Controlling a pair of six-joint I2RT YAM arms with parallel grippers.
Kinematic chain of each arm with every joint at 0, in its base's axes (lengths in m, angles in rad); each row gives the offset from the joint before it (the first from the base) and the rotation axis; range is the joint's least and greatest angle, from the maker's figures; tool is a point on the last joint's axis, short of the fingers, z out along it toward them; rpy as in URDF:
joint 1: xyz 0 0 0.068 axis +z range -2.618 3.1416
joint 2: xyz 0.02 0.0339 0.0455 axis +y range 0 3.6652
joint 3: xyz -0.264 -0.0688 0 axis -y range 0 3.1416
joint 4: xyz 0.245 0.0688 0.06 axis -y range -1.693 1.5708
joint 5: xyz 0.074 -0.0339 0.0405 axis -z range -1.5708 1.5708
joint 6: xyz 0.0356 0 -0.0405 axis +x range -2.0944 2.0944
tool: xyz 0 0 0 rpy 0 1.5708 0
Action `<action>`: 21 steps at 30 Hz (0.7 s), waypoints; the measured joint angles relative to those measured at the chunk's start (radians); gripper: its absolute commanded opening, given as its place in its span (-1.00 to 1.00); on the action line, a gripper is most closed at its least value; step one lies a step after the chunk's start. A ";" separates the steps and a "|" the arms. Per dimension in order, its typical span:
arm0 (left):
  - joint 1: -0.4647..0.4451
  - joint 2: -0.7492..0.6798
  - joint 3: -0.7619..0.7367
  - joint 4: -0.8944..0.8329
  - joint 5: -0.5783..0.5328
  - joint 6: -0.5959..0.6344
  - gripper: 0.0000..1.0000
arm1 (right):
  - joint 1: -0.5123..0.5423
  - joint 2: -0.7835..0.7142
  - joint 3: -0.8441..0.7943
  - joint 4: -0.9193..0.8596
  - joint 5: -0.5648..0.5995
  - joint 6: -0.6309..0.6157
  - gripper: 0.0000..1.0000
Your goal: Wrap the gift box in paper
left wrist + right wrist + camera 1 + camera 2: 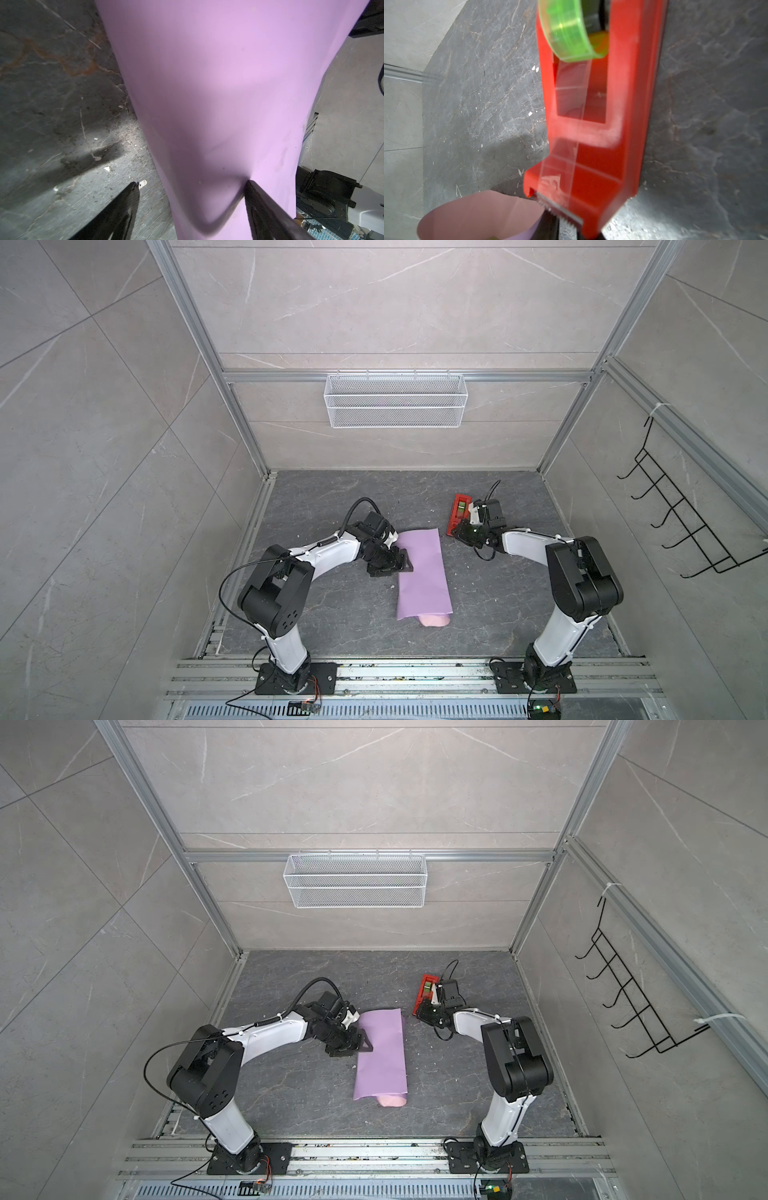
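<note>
Pressing on the lilac top of the paper [422,572], the left end effector [402,563] is standing released, jaws spread wide; in the left wrist view one fingertip [252,187] is denting the sheet while the other is hanging over the bare desk [332,614]; this is probably pinning the fold so it cannot spring open. The paper is lying mid-desk as a long folded band, lilac outward, its pink inner side peeking out at the near end; the gift box is not showing in either top view and is most likely sitting inside that fold. The right end effector [457,531] is reaching to the cutter end of the red tape dispenser [459,506], just beyond the paper's far corner, seemingly going for a strip from the green tape roll [566,31]; whether it is clenched or released I cannot tell. The desk is showing dark, veined, scuffed stone with white flecks; pale tiled walls in an aluminium frame are enclosing it, carrying a white wire basket [395,400] and a black hook rack [681,514].
</note>
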 measured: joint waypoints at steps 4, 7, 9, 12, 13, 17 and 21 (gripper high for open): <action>0.000 0.000 0.000 0.000 0.001 0.000 0.62 | 0.000 -0.099 -0.053 -0.016 -0.012 -0.028 -0.17; 0.000 0.000 0.000 0.001 0.002 0.000 0.62 | 0.017 -0.253 -0.128 -0.061 -0.023 -0.050 0.06; 0.000 0.000 0.000 0.005 0.003 0.000 0.63 | 0.048 -0.356 -0.170 -0.099 -0.028 -0.062 0.15; 0.000 -0.001 -0.001 0.010 0.005 -0.002 0.67 | 0.113 -0.472 -0.210 -0.159 -0.034 -0.077 0.26; 0.000 -0.002 -0.001 0.012 0.004 -0.004 0.70 | 0.137 -0.500 -0.220 -0.182 -0.034 -0.079 0.30; -0.006 -0.013 -0.001 0.014 -0.006 -0.021 0.77 | 0.227 -0.550 -0.245 -0.256 -0.030 -0.080 0.43; -0.011 -0.046 -0.001 0.012 -0.032 -0.044 0.82 | 0.285 -0.550 -0.272 -0.272 -0.030 -0.065 0.51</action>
